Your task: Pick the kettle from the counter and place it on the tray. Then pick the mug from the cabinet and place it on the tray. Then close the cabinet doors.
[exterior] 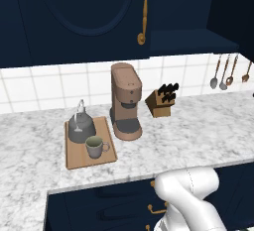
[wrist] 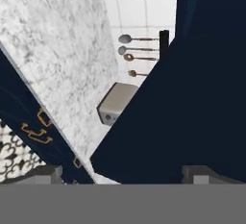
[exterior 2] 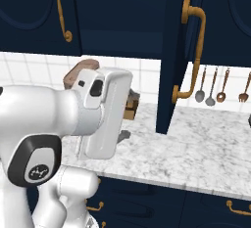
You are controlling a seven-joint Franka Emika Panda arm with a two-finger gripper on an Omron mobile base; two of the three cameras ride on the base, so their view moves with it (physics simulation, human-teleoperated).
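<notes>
Closing the cabinet doors is what's left: kettle (exterior: 81, 127) and mug (exterior: 95, 146) both sit on the tray (exterior: 74, 159), kettle at the far end, mug nearer, close together, on the counter (exterior: 188, 131) left of the coffee machine (exterior: 125, 101).

Right-hand cabinet door (exterior 2: 170, 75) stands swung out edge-on over the counter, its curved brass handle (exterior 2: 192, 51) facing right in the right base view. In the hand view that door (wrist: 192, 98) looms just ahead of the fingertips (wrist: 199, 174), showing a flat navy face. I read the fingers as spread to full width with nothing between them; only their tips show at the bottom edge.

My plan: push, don't grasp. Put a finger flat on the door face away from the hinge side, sweep along the door's arc, keep contact square so it doesn't slip off the edge. I can't tell from here how near the fingers are to the panel, so I'd approach slowly.

The left door (exterior: 74, 17) with its brass handle (exterior: 143, 12) looks near shut in the left base view, but I can't confirm it's flush.

Around: knife block (exterior: 161, 101) right of the coffee machine, hanging utensils (exterior 2: 211, 85) on the tiled wall behind the open door, a toaster (wrist: 115, 104) on the counter below it. The door swings above these, so I expect clearance; my main worry is the wrist snagging the handle.
</notes>
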